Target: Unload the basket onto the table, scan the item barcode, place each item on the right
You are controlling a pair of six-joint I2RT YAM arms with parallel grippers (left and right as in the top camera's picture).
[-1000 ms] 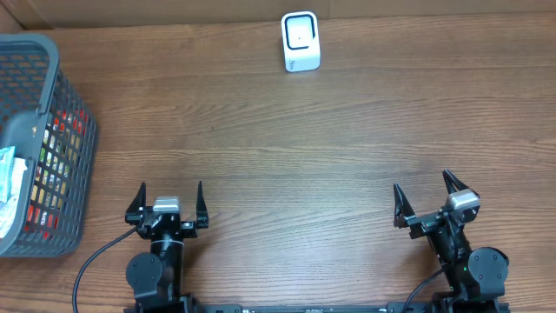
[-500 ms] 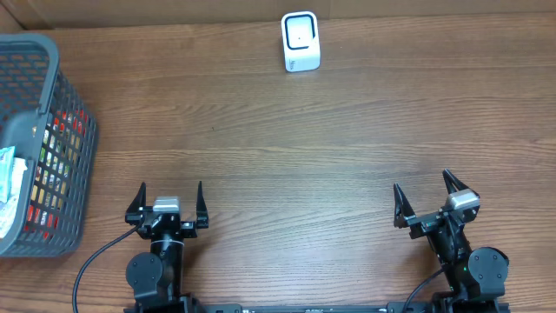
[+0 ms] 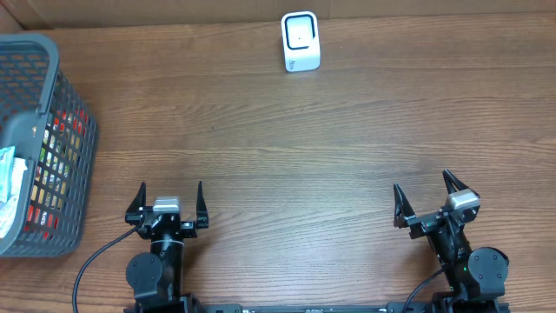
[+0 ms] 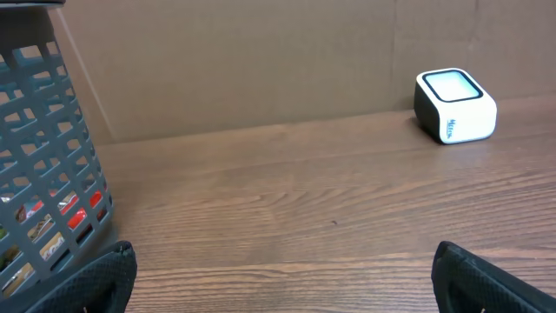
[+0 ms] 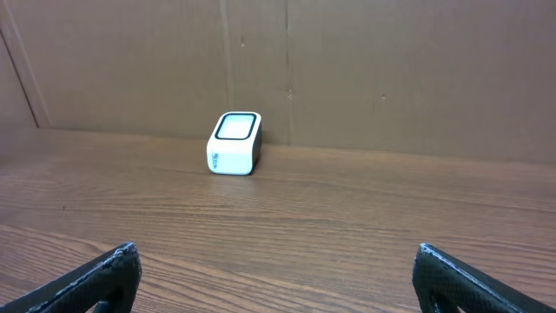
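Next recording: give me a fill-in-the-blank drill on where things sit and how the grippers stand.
1. The scanner at the far edge of the table is coloured ____.
2. The grey basket sits on the robot's ____ side.
3. The left gripper and right gripper both have jaws standing ____.
Missing words: white; left; open.

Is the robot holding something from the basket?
No, the left gripper and right gripper are both open with nothing between their fingers.

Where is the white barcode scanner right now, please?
In the overhead view the scanner stands at the far edge of the table, near centre, right of the basket.
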